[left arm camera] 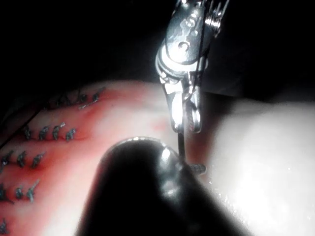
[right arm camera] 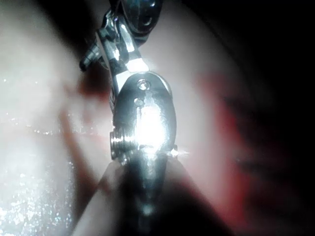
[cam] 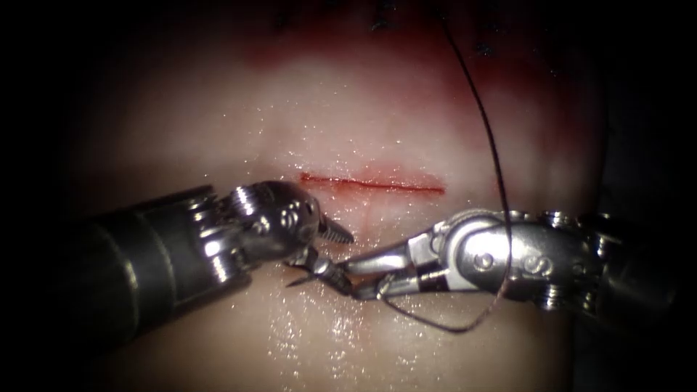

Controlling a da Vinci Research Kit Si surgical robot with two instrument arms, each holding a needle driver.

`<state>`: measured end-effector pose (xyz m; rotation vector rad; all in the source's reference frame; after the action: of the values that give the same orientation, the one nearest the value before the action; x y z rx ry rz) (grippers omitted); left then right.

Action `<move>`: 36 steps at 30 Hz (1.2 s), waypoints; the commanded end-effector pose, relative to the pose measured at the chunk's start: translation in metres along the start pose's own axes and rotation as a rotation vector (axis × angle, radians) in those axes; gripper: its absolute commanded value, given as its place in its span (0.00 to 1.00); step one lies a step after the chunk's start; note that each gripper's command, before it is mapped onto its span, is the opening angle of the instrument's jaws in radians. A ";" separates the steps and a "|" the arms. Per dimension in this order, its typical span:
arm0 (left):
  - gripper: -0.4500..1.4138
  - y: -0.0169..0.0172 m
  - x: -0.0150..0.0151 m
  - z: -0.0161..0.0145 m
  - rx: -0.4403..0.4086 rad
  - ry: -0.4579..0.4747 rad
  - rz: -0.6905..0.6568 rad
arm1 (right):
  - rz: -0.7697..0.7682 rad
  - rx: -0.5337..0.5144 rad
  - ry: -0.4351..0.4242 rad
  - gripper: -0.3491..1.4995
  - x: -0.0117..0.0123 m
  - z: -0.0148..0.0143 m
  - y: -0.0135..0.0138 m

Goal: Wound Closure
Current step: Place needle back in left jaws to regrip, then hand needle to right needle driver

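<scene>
Near edge of the tissue (cam: pixel 348 348): pale, wet, glistening.

Left tool (cam: pixel 327 250), entering from the endoscope view's left: jaws spread apart, upper one with its ridged face pointing toward the cut, lower one down by the needle. Whether the lower jaw actually touches the needle I cannot make out; it does not look clamped on anything.

Needle (cam: pixel 319 272): short dark curved piece lying just below the cut's left end, sharp tip (cam: pixel 290 284) pointing left and clear of the surface. It appears to rest above the tissue rather than in it.

Right tool (cam: pixel 347 274), entering from the right: jaws closed, pinching the needle near its thread end, right where the two tools meet.

Thread (cam: pixel 450 328): dark strand looping out under the right tool, bending back up across its wrist and running away over the tissue to the far side.

Cut (cam: pixel 370 183): thin red horizontal line just beyond both tools, unclosed, with red fluid (cam: pixel 392 176) along its edges.

Far tissue: reddened band with small dark thread ends (cam: pixel 377 23) at its edge; the left wrist view shows rows of cut thread ends (left arm camera: pixel 44 132) on red-stained tissue, and the right tool (left arm camera: pixel 184 110) hanging over the pale part
</scene>
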<state>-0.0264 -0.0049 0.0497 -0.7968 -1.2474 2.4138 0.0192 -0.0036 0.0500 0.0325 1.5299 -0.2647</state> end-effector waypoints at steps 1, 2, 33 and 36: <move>0.44 -0.0005 0.0006 0.0002 -0.009 0.005 -0.006 | -0.001 0.000 -0.004 0.00 -0.0006 0.0005 0.0003; 0.33 -0.0005 0.0006 0.0002 -0.021 0.007 -0.004 | -0.001 -0.001 -0.006 0.00 -0.0006 0.0005 0.0003; 0.05 -0.0021 -0.0001 -0.0027 -0.060 0.467 -0.314 | 0.395 -0.622 -0.102 0.93 -0.0012 -0.0030 0.0031; 0.05 -0.0026 -0.0001 -0.0032 -0.021 0.588 -0.358 | 0.432 -0.696 -0.145 0.88 -0.0012 -0.0032 0.0031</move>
<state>-0.0236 -0.0018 0.0501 -1.0905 -1.0431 1.6787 0.0160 0.0000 0.0502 -0.2044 1.3517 0.6254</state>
